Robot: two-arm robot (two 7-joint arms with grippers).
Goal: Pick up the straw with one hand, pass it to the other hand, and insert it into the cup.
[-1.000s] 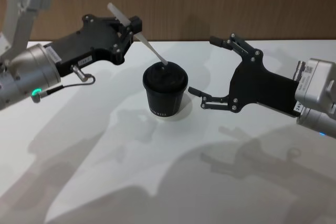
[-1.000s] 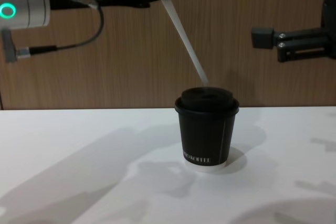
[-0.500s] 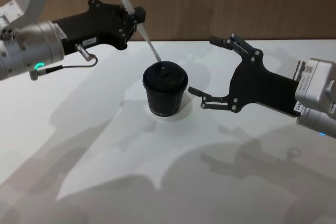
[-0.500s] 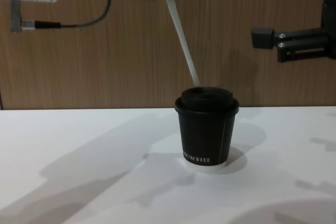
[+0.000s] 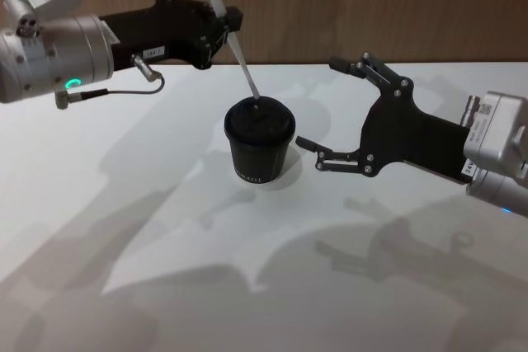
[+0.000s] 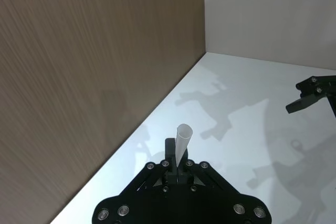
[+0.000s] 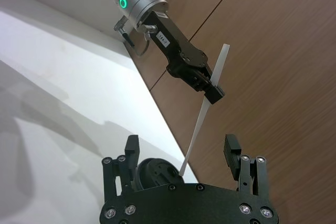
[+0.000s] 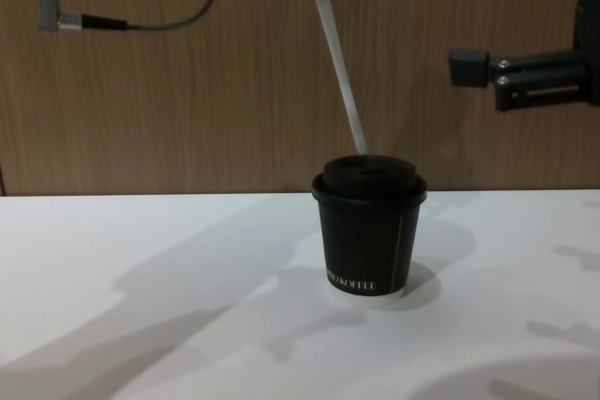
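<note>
A white table (image 5: 165, 228) stands against a brown wood-panelled wall (image 5: 371, 6). Near the middle of the table is a small black cup (image 5: 259, 152), upright, with a domed black lid (image 5: 260, 121).

The left gripper (image 5: 224, 24) hangs above the far left of the table. Its fingers are closed on a long white straw (image 5: 240, 53). They pinch it in its upper part, so a short length sticks out above the fingers. The longer part slants down and to the right, towards the cup.

The straw's lower tip is over the far part of the lid. Seen from the side, it sits right at the lid's top. Whether it has entered the hole cannot be told.

The right gripper (image 5: 322, 109) hovers to the right of the cup, well apart from the straw. Its fingers are spread wide and hold nothing.

The step in hand looks like the insertion. To do it well, line the tip up over the lid's opening and bring the straw more upright. Then push slowly along the straw's own length, so it neither bends nor tips the light cup. Let go only once the straw is well inside.
</note>
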